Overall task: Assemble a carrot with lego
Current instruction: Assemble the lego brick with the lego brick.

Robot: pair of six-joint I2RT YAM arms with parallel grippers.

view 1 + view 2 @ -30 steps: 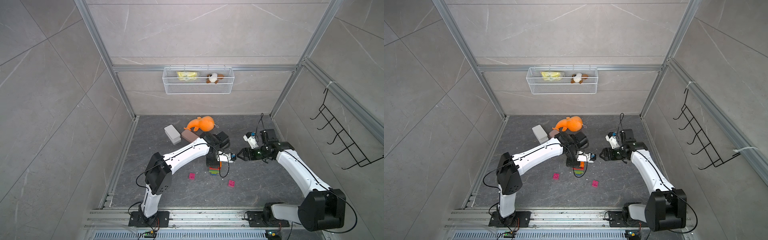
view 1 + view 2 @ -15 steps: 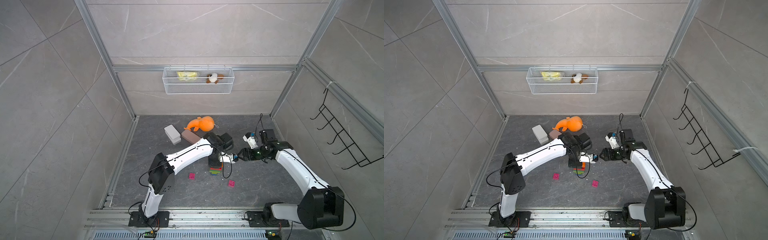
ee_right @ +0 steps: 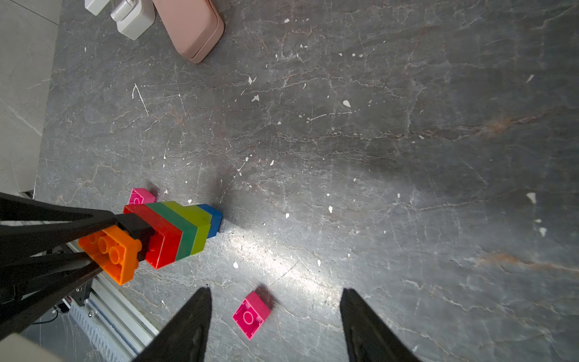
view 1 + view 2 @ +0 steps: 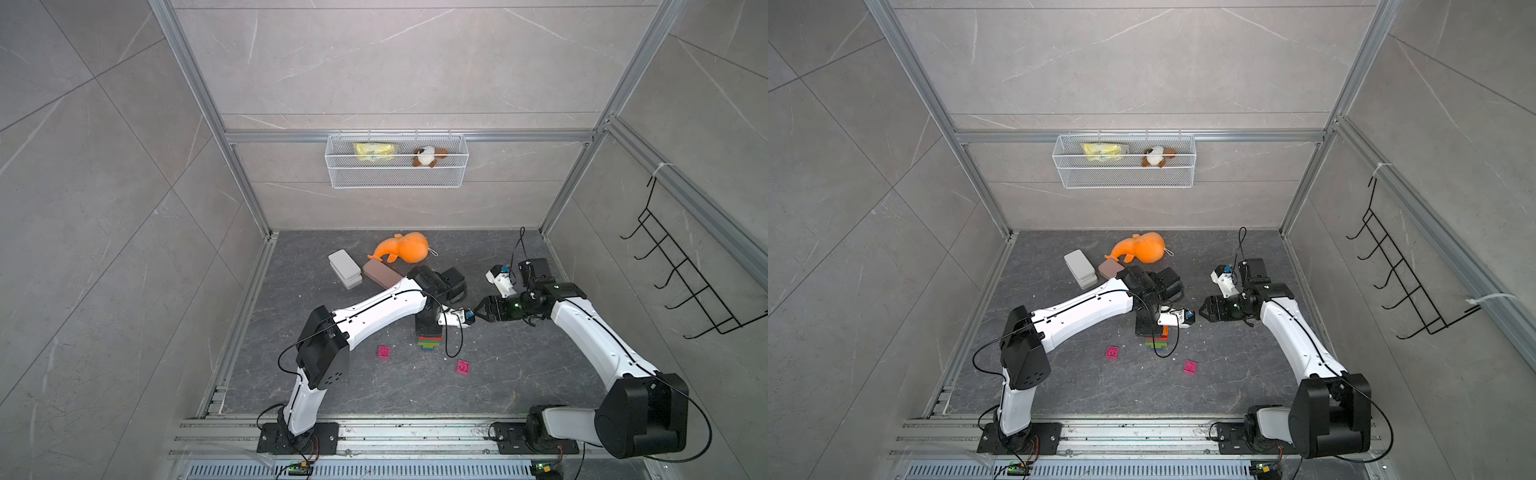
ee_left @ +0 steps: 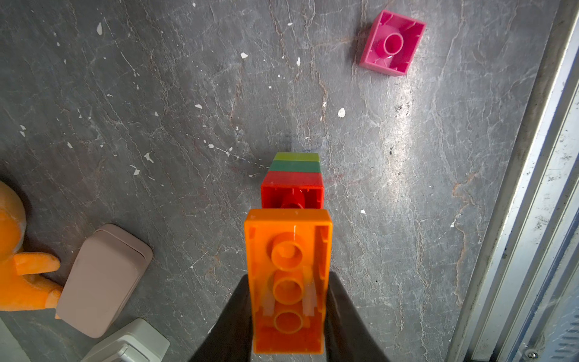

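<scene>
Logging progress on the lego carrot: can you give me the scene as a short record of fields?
stack: red, dark green, lime, blue; blue end on floor
left gripper: shut on orange brick
orange brick: over the stack's red layer, seating unclear
pink bricks: two, loose on floor
right gripper: open, empty, above floor

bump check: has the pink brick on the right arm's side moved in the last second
No. That pink brick keeps the same gap to the front rail and to the other pink brick.
</scene>
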